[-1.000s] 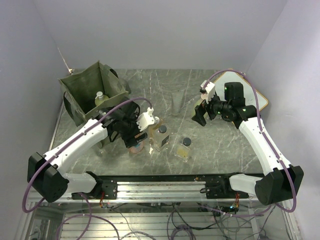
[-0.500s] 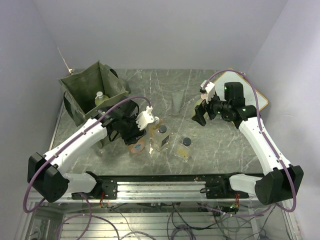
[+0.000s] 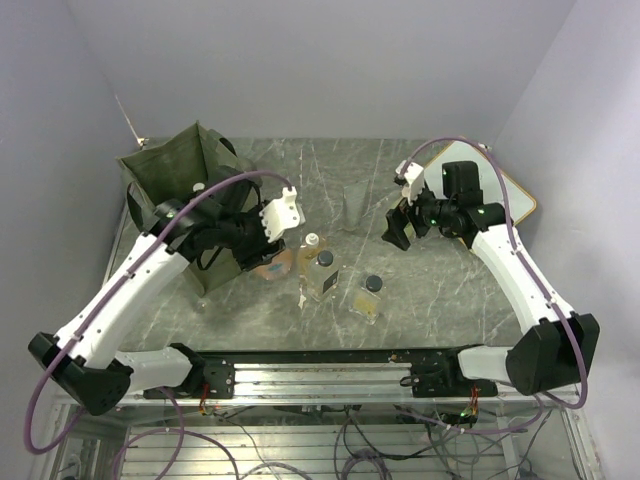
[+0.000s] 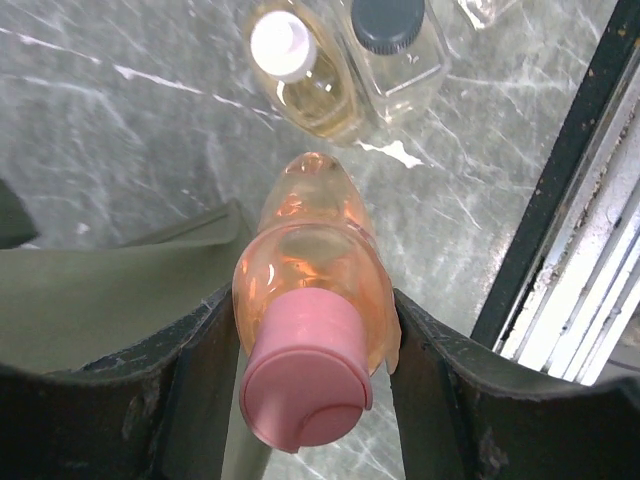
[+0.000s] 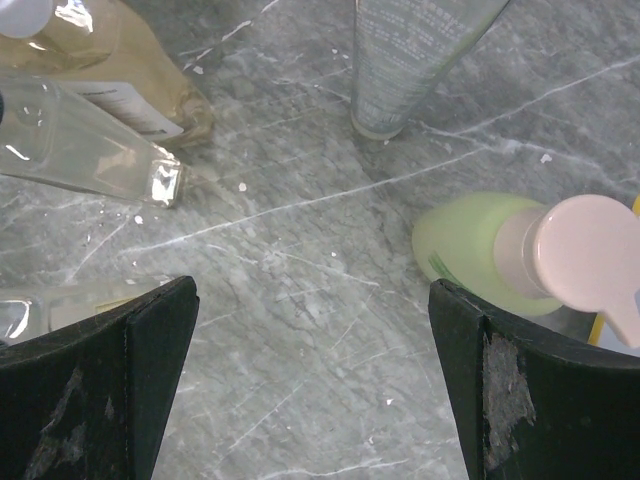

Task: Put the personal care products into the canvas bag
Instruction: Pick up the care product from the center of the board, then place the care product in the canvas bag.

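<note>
While your left gripper point(image 4: 312, 330) clamps orange bottle point(image 4: 310, 260), aloft beside canvas bag point(image 3: 160, 165), transfer step in hand. Next you need carry over bag mouth, then release. Your right gripper point(image 5: 310, 330) spread, empty, near yellow-green bottle point(image 5: 470, 250).

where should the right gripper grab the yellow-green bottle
Around the round body of the yellow-green bottle, just below its pink cap, coming down from above: it seems to stand upright, and the open right gripper looks wide enough to straddle it.

On the marbled table point(image 3: 440, 290) are set a bag point(image 3: 165, 175) far left, a whiteboard point(image 3: 515, 195) far right, a tube point(image 3: 352, 208) between, and a cream bottle point(image 3: 312, 250) and two square bottles point(image 3: 322, 275) centrally.
</note>
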Robot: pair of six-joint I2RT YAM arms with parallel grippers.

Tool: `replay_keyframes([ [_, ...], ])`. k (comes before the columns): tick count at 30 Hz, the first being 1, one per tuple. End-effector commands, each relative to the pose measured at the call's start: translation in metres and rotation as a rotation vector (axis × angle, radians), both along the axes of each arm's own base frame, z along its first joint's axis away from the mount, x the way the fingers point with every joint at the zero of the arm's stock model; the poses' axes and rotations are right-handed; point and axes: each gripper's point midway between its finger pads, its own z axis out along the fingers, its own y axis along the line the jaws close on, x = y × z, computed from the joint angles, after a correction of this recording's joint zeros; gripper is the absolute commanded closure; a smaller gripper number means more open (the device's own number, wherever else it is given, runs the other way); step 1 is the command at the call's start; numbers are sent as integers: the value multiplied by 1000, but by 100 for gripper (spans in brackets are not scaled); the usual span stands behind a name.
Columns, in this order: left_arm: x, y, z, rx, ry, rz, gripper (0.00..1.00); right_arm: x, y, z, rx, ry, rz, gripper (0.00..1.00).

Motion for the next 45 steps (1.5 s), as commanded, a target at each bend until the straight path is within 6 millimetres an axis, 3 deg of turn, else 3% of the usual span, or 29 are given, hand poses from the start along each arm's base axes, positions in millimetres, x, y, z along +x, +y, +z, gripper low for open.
replay_keyframes([
  [1, 10, 1, 66, -88, -204, -12, 93, 9, 1, 6, -28, -18, 25, 0],
  [11, 6, 10, 151, -286, -354, 74, 93, 19, 10, 22, -46, -43, 34, 0],
  [24, 5, 38, 228, -526, -400, 252, 93, 20, 13, 48, -57, -99, 42, 0],
  [30, 14, 64, 261, -621, -444, 397, 93, 14, 16, 54, -35, -103, 56, 0],
  [37, 24, 97, 282, -704, -473, 569, 93, 9, 18, 58, -24, -105, 66, 0],
  [45, 53, 140, 293, -692, -542, 793, 93, 5, 22, 59, -4, -103, 86, 0],
])
